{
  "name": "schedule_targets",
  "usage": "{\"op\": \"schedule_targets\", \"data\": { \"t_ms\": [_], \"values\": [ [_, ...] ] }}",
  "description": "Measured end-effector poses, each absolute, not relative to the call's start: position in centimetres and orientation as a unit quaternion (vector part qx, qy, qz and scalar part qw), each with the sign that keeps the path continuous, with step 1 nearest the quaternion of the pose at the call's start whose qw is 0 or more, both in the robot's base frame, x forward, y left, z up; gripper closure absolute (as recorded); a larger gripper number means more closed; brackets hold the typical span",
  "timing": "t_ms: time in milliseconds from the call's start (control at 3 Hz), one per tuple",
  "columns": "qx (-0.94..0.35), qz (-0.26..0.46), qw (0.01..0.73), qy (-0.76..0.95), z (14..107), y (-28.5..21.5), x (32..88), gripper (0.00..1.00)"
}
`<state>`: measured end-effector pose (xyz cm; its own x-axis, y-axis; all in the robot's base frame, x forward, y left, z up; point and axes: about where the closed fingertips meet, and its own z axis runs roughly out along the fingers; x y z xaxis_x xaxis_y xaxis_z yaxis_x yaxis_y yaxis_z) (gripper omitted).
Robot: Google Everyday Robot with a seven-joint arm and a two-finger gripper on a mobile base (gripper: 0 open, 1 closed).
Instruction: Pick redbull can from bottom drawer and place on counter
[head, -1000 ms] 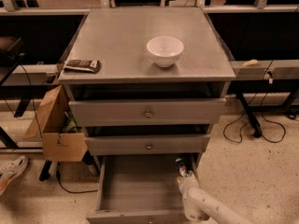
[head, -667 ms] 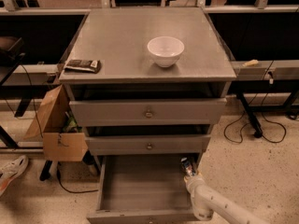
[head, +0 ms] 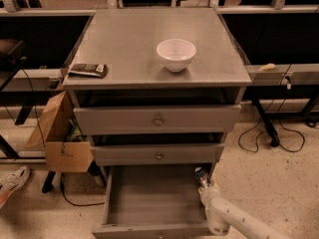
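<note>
My gripper (head: pixel 204 182) is low in the bottom drawer (head: pixel 149 198), at its rear right corner, just under the middle drawer's front. The arm (head: pixel 234 220) comes in from the lower right, over the drawer's right wall.

The can (head: pixel 200 173) is the small blue-silver thing right at the gripper's tip, touching it or nearly so. Can't tell if the gripper is clamped on it, loose around it, or only beside it.

Change vs 1 s ago: the gripper sat a bit more to the left, further into the drawer. Since then it has slid right and slightly back toward that corner, and the can has moved along with it. Nothing else has moved: the bowl (head: pixel 176 54) and packet (head: pixel 87 69) sit on the counter (head: pixel 139 44) as before, and the drawer is open by the same amt.

My read: the grasp is done and I'm carrying the can out of the drawer. The can is already being lifted, so the rest of the carry and the placing are left. Next I'd keep lifting straight up. There's little room btw the drawer wall and the middle drawer front, so the can could clip either. The counter has plenty of bare space behind and left of the bowl.
</note>
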<state>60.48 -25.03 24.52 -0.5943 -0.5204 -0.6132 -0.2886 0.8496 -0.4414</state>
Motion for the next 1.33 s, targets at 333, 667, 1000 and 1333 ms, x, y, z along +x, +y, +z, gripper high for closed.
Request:
{"op": "schedule_targets", "data": {
  "t_ms": [333, 667, 1000, 1333],
  "values": [
    [-0.279, -0.191, 0.368, 0.866, 27.3, -28.0, 57.8, 1.0],
    [-0.341, -0.271, 0.351, 0.829, 33.7, -30.8, 54.2, 1.0],
    [-0.373, -0.353, 0.326, 0.794, 40.2, -33.2, 49.8, 1.0],
    [-0.413, -0.412, 0.311, 0.75, 46.6, -32.9, 46.2, 1.0]
  ]
}}
